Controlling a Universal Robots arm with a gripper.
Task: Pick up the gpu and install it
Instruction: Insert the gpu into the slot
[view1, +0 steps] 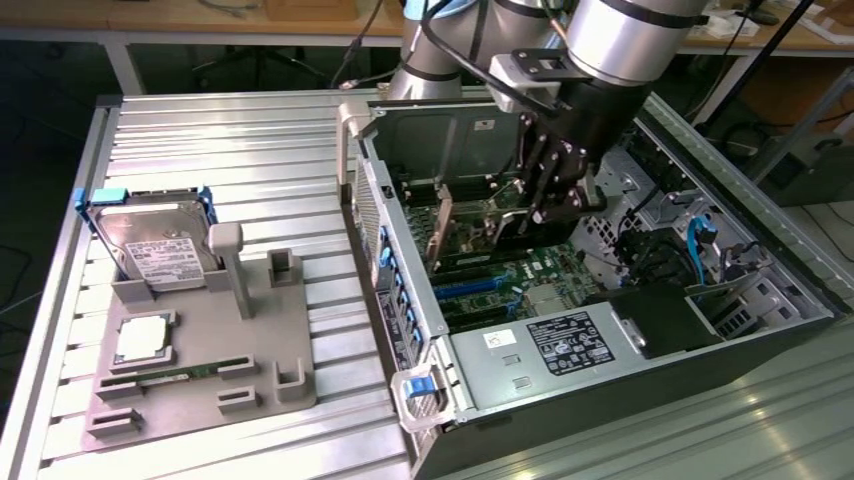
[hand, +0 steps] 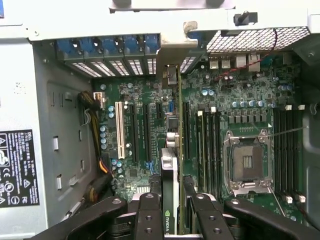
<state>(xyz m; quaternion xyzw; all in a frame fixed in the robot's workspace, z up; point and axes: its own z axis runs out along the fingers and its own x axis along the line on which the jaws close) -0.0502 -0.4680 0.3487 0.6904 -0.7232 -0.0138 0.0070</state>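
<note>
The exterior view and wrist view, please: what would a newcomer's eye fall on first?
The gripper reaches into the open computer case, shut on the gpu edge-on over the motherboard. On the exterior view's left, a hard drive stands in a gray holder.

— How does the arm stand?
— It comes down steeply from the top of the exterior view, slanting toward that view's left, with the wrist aimed downward.
— And the claw?
— It points down, tips lowest. Its black fingers are partway closed, one against each face of a graphics card gripped on edge between them.
</note>
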